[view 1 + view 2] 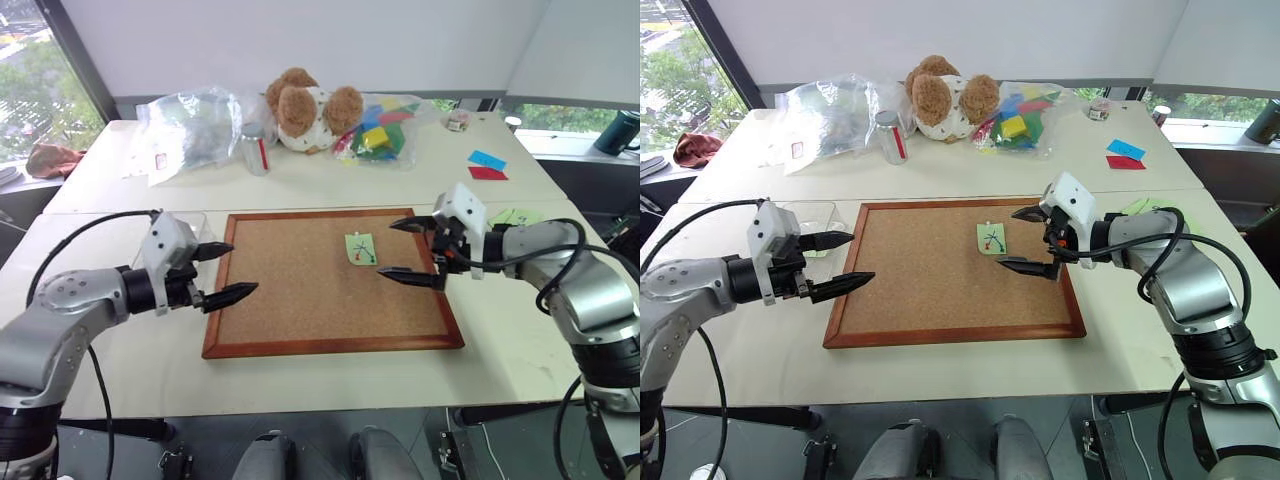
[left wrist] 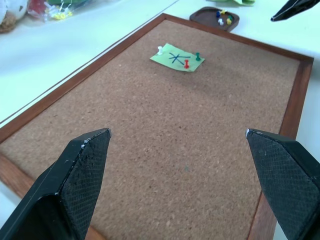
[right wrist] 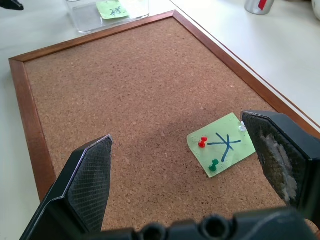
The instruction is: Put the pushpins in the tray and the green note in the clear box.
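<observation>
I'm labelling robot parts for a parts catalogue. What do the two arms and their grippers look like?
Both arms are rounded silver-grey metal segments with black joints, and loose black cables loop along them. The left gripper and the right gripper each have a white boxy housing and two black, tapered, pointed fingers with a fine cross-hatched texture.

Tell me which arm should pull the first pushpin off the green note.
Right. Its open pincer hovers beside the green note pinned to the corkboard; the left pincer, also open, sits at the board's left edge.
</observation>
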